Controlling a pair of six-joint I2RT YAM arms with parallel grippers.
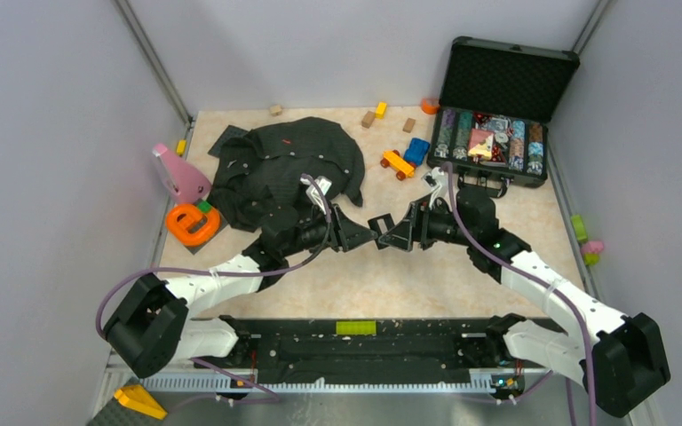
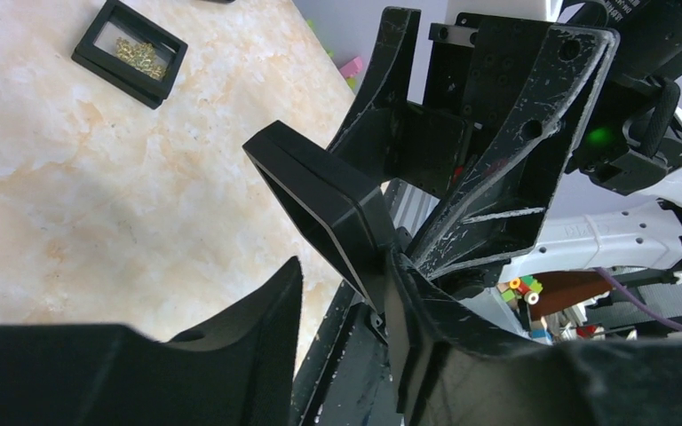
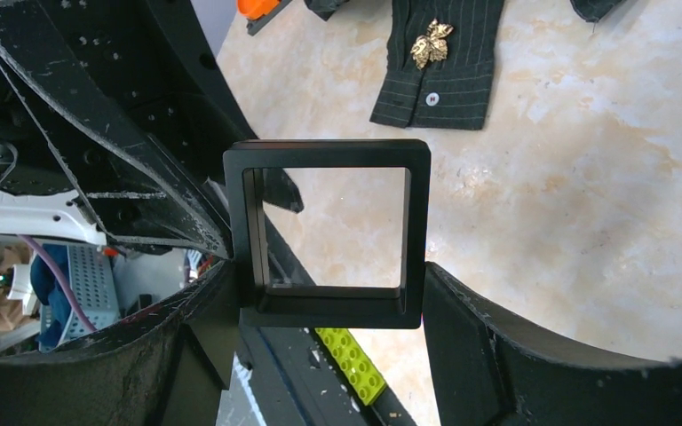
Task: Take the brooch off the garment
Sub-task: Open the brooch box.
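The garment, a dark pinstriped shirt, lies crumpled at the back left of the table. Its cuff carries the gold leaf-shaped brooch above a white button. Both arms meet over the table's middle. My right gripper is shut on a black square box, an open frame held upright by its left and right sides. My left gripper faces it and is open around the same box. One left finger touches the box. The other finger stands apart from it.
A second black box with gold pieces inside lies flat on the table. An open case of chips stands at the back right. Toy blocks and an orange car lie behind the grippers. A pink toy and orange ring sit left.
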